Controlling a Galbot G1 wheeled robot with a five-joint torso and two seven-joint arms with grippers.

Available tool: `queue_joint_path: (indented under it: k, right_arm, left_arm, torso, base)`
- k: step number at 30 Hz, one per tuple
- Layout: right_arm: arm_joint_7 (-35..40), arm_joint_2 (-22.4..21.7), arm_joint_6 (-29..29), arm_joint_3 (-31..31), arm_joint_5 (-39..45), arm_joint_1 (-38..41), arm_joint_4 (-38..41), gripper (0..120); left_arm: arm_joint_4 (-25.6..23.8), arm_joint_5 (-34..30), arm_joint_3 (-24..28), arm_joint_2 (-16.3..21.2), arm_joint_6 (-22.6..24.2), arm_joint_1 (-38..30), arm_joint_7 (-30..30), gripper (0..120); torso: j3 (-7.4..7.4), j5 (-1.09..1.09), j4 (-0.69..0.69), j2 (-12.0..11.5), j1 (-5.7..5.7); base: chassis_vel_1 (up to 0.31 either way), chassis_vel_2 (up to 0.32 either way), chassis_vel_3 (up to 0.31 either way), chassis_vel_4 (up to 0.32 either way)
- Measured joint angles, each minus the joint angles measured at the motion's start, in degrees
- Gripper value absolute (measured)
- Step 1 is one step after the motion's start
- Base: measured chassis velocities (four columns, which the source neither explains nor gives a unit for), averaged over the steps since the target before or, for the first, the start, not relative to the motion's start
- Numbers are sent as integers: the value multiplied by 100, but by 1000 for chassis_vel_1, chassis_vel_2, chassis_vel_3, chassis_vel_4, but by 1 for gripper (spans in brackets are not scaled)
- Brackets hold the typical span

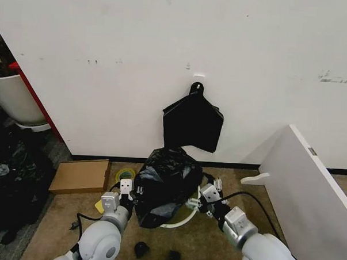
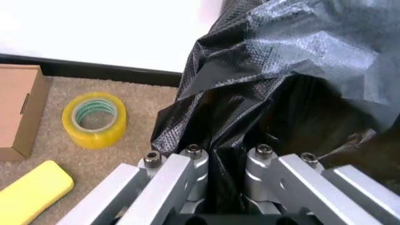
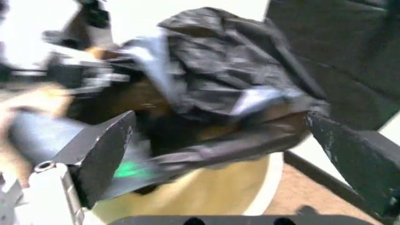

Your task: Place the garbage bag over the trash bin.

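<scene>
Between both claws, garbage bag (image 1: 164,184), left claw (image 2: 225,157) clamped on it, right claw (image 3: 218,140) apart.

Crinkly black garbage bag (image 1: 164,184) draped over white trash bin (image 1: 181,221), rim partly exposed

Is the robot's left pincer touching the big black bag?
Touching. In the left wrist view, the left pincer is shut on a fold of the garbage bag, the black plastic pinched between its metal fingers.

You get no readable text, label, brand, number or sign: none on the cardboard box (image 1: 80,176), none on the tape roll (image 2: 95,119) beside the left jaws.
</scene>
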Motion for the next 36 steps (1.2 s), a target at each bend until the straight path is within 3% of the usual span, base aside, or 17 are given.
queue_joint_path:
  k: [3,7,20,36]
  right_arm:
    - [-584,-105,424,213,-127,-575,293,100]
    - [-1447,-306,1042,224,-506,-704,244,100]
    - [-1862,-318,894,-478,-509,234,-509,97]
    - [-1847,-407,612,-678,466,421,-585,37]
  left_arm:
    - [46,-25,30,39,-1,-81,9,4]
    - [89,-31,68,69,24,-140,17,4]
    - [-32,-51,121,128,112,-115,49,4]
    - [27,-131,143,25,140,-149,18,4]
  torso:
    - [0,0,-2,0,0]
    - [0,0,-1,0,1]
    - [1,1,0,-1,1]
    - [1,1,0,-1,1]
  base:
    - [0,0,0,0]
    - [0,0,0,0]
    - [0,0,0,0]
    - [0,0,0,0]
